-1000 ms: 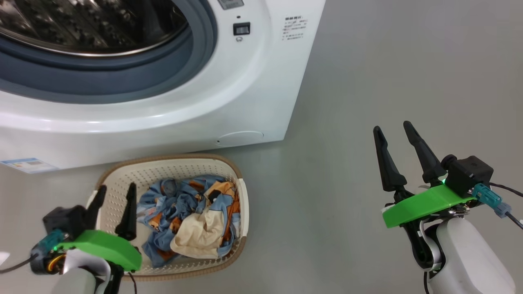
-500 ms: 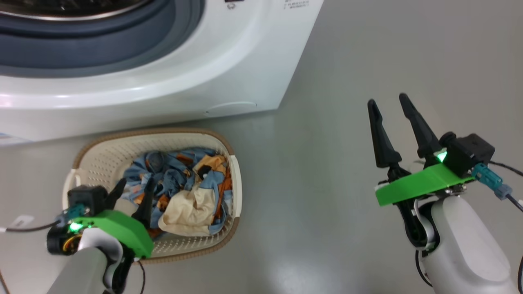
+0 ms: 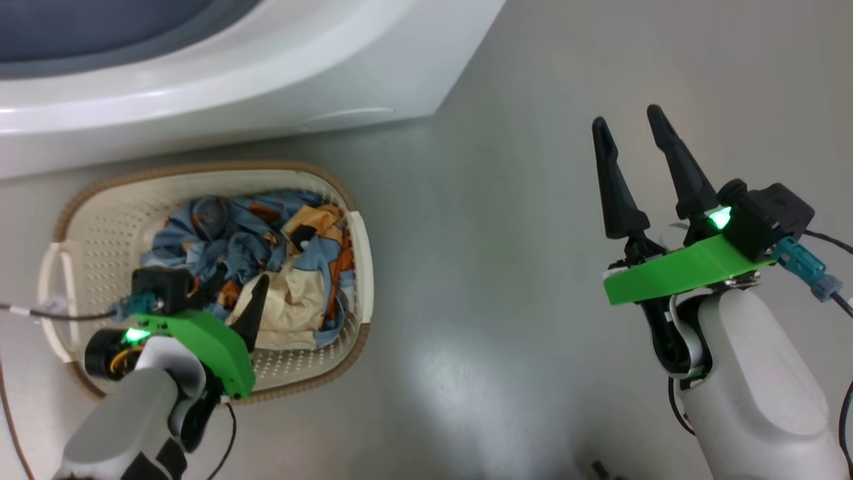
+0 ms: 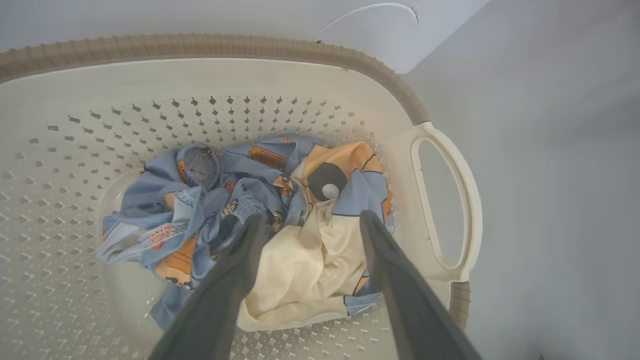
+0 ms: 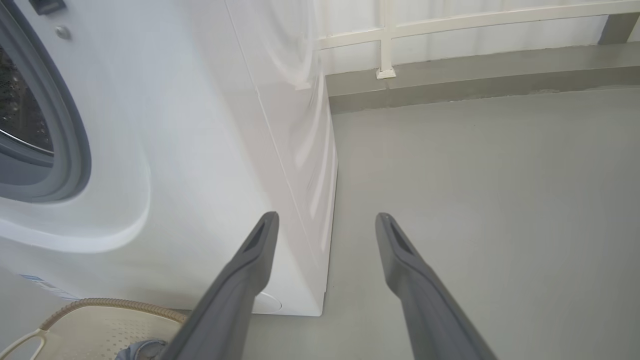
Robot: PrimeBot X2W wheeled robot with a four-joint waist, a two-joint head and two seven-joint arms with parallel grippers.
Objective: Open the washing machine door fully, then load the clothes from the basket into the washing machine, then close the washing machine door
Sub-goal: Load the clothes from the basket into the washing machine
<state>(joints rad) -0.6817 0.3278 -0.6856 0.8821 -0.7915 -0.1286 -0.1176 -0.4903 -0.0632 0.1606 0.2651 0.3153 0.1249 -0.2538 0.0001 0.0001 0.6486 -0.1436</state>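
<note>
The basket (image 3: 200, 168) stands on the floor in front of the washing machine (image 3: 266, 60), and the clothes (image 3: 266, 227) lie bunched inside it. My left gripper (image 3: 240, 277) hangs open, fingers pointing down into the basket. In the left wrist view its fingertips straddle the cream piece (image 4: 305, 260) beside the blue printed fabric (image 4: 200, 200), gripping nothing. My right gripper (image 3: 626, 115) is open and empty above bare floor to the right. The right wrist view shows the machine's grey gasket (image 5: 75, 150) and the steel drum (image 5: 20, 120). The washing machine door is out of view.
Grey floor (image 3: 500, 267) spreads to the right of the basket and machine. A low grey kerb with a white rail (image 5: 450, 30) runs behind the machine. A thin cable (image 3: 40, 313) trails from my left wrist over the basket's left handle.
The head camera has tilted down, so the machine slid up the picture. My left gripper moved right and lower into the basket, over the clothes. The right gripper stays open.
</note>
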